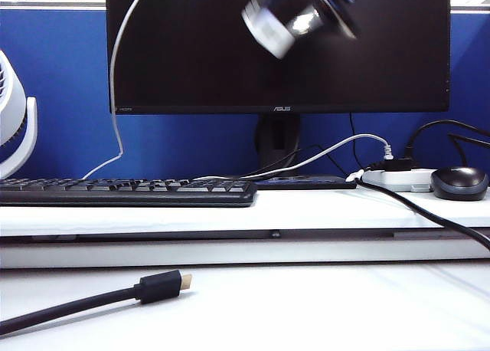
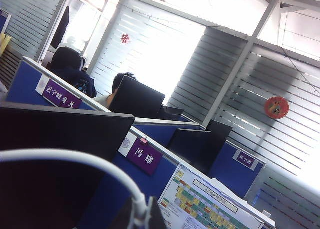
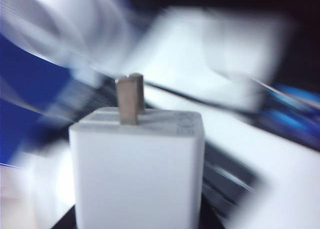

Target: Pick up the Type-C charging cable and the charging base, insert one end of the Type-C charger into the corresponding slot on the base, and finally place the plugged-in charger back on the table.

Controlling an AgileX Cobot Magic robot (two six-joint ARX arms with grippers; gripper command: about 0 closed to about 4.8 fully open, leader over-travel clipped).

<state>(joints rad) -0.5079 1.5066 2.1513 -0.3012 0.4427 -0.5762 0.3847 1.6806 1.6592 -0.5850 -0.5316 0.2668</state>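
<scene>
In the left wrist view the thin white Type-C charging cable (image 2: 100, 161) arcs into my left gripper (image 2: 142, 221), which is shut on the cable's end and raised toward the office ceiling. In the exterior view the same cable (image 1: 115, 83) hangs from the top edge down behind the keyboard. My right gripper (image 3: 137, 223) is shut on the white charging base (image 3: 137, 174), whose metal prong (image 3: 130, 99) points away from the jaws; the view is motion-blurred. A blurred part of my right arm (image 1: 298, 14) shows before the monitor. Only the left gripper is above the exterior frame. The table (image 1: 306, 305) lies below.
A thick black cable with a gold-tipped plug (image 1: 157, 287) lies on the front left of the table. On the raised shelf stand a black keyboard (image 1: 126, 191), a monitor (image 1: 276, 44), a white power strip (image 1: 398, 178) and a black mouse (image 1: 459, 182). A white fan (image 1: 11, 113) is at far left.
</scene>
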